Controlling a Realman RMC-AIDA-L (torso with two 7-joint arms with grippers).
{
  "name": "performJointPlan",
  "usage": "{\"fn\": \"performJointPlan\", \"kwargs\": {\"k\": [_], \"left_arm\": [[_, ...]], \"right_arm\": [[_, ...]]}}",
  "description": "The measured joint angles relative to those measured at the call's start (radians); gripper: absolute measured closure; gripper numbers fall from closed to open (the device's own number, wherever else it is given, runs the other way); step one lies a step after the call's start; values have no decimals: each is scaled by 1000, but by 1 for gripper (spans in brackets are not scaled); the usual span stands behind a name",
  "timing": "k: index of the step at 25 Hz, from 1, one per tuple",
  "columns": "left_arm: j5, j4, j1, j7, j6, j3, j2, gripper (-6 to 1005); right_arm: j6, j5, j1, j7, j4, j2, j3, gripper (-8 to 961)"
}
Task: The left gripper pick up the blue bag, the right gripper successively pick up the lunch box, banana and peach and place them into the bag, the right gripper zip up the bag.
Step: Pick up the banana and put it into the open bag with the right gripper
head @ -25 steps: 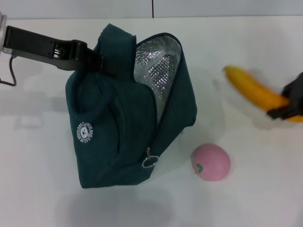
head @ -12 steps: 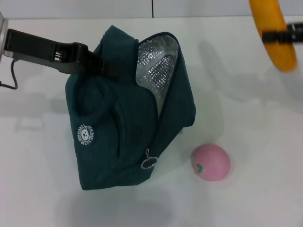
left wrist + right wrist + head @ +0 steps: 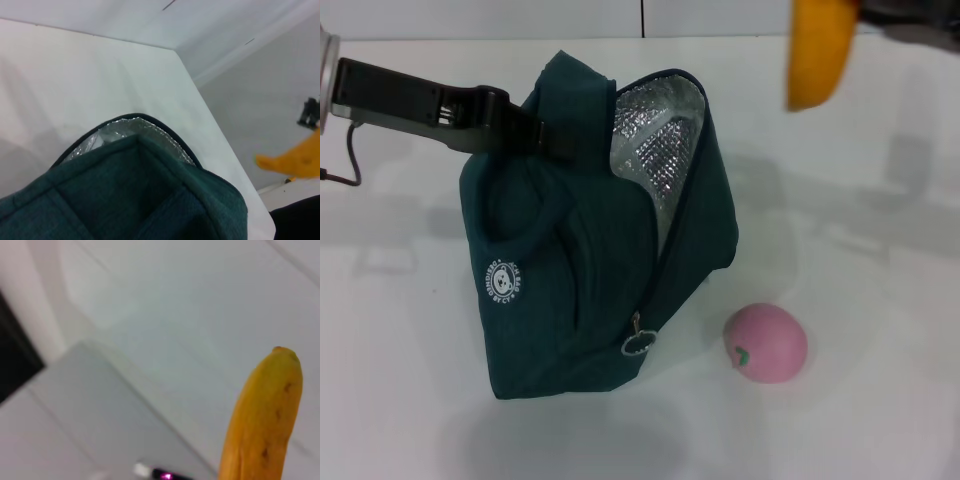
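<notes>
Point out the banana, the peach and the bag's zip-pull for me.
banana [image 3: 815, 55], head view, on its yellow body near the hanging end.
peach [image 3: 766, 343], head view, middle of the pink skin.
zip-pull [image 3: 638, 341], head view, on the metal ring.

You see a white bench [image 3: 880, 400] under even light, carrying soft grey shadows; behind its far edge runs a pale grey wall [image 3: 480, 15] with one dark vertical seam [image 3: 642, 15].
</notes>
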Motion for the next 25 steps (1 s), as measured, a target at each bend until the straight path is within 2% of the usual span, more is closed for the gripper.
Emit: {"fn": "performJointPlan", "kwargs": {"k": [3,6,14,25], "left_arm": [[-2,0,-1,0,0,0,-1,954],[-2,0,-4,0,-1,0,-3,954],[-3,0,-2,7,-1,0,-3,954],[-3,0,1,17,-1,0,-5,954]], "right_arm": [[-14,31,33,-41,90,20,-30,506],[-14,86,67,-110,223,21,-88,503],[-10,125,115,-206,427,28,-100,497],[74,113,116,-296,526,29,-170,489]]}}
